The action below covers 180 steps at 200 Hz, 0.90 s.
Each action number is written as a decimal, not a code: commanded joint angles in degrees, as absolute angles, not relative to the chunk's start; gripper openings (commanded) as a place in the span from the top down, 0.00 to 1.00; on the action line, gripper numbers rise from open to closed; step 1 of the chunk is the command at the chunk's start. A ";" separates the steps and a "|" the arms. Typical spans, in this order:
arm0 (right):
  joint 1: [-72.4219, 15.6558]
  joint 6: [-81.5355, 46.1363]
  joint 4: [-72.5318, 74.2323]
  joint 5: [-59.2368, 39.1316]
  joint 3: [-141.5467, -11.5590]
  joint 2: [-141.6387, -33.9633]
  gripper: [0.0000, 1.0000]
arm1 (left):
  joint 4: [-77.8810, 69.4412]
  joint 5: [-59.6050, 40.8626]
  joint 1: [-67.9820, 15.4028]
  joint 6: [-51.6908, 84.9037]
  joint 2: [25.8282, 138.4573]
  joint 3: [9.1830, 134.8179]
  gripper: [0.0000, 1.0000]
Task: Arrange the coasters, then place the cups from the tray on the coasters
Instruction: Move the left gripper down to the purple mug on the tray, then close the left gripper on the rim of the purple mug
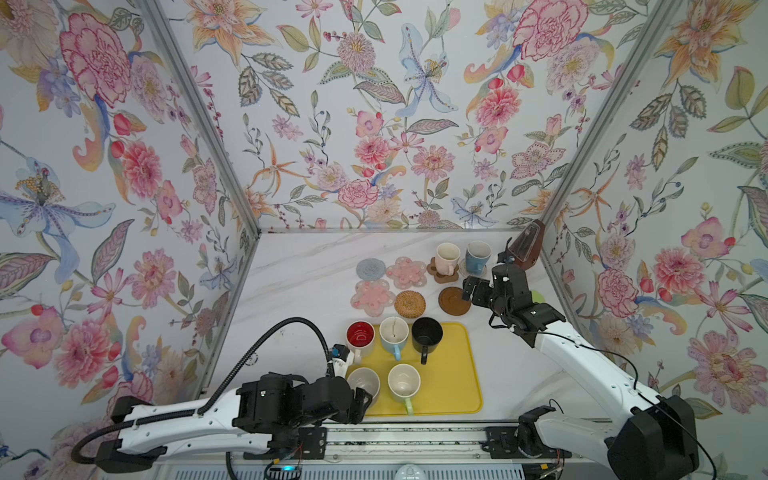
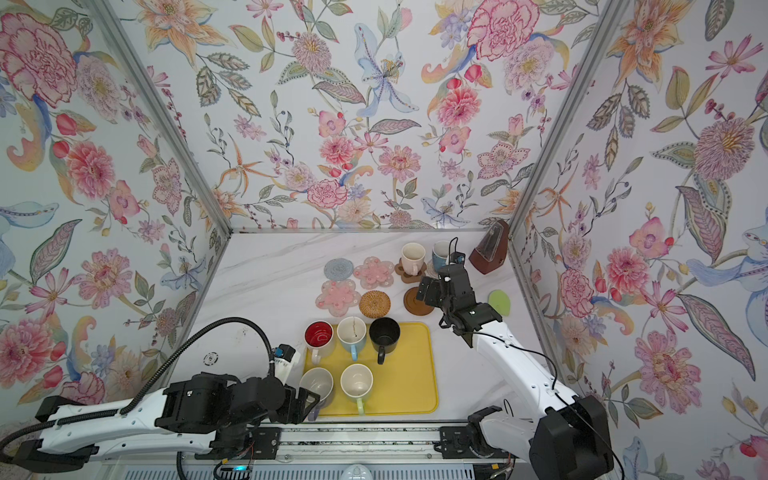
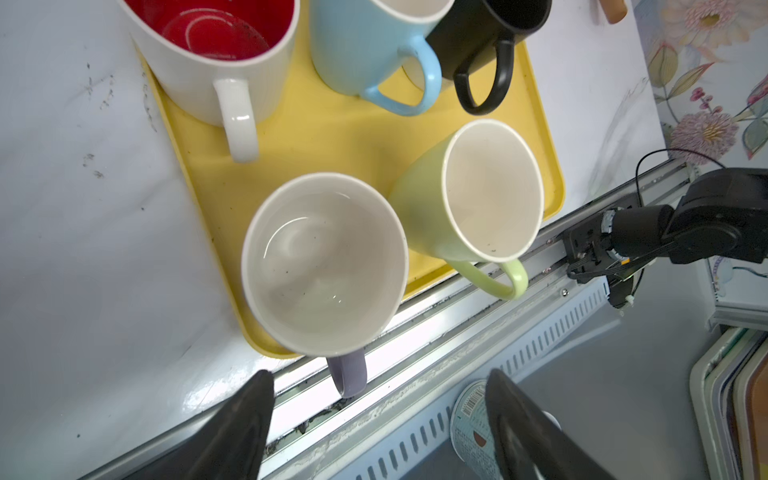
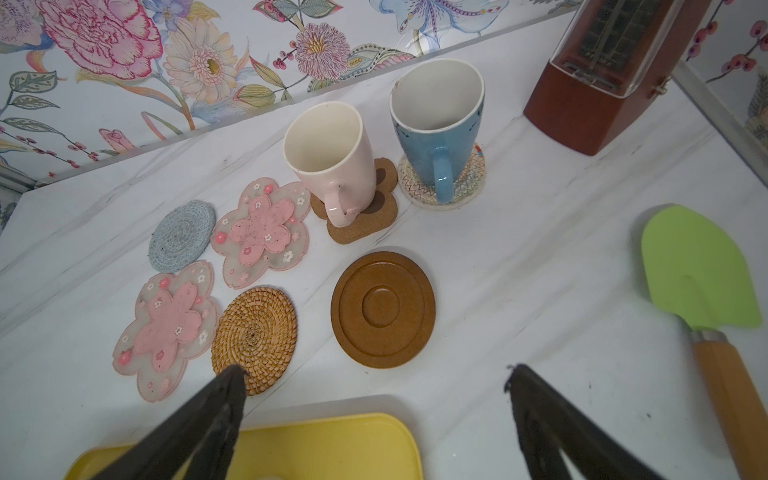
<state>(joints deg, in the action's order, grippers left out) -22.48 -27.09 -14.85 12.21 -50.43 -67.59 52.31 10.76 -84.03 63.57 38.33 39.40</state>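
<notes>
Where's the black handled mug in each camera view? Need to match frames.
Top view: black handled mug in the far row on the yellow rectangular tray, right of the light blue mug.
Top view: same spot.
Left wrist: partly cut off at the frame edge, beside the light blue mug.
Right wrist: not in view.
Shared landmark: the tray, visible in all four views.

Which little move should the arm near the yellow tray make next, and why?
Probably ease the left gripper forward and close it on the handle of the purple mug. Its jaws stand open with that handle just ahead, in line with the gap. The mug sits on the tray, and five coasters, among them the wooden disc, lie bare.
</notes>
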 commanded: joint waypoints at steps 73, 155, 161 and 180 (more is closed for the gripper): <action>-22.87 -28.17 -13.57 11.05 -49.02 -66.89 0.01 | 52.33 13.15 -88.68 68.33 47.99 36.87 0.32; -22.85 -28.10 -13.36 11.01 -47.70 -66.03 0.01 | 48.68 12.27 -88.61 68.75 51.16 34.48 0.39; -22.85 -28.11 -13.37 11.07 -47.71 -66.03 0.01 | 48.38 12.38 -88.61 68.66 51.51 34.32 0.39; -22.85 -28.03 -13.38 10.95 -47.70 -66.09 0.01 | 47.37 12.38 -88.51 68.21 52.99 34.32 0.40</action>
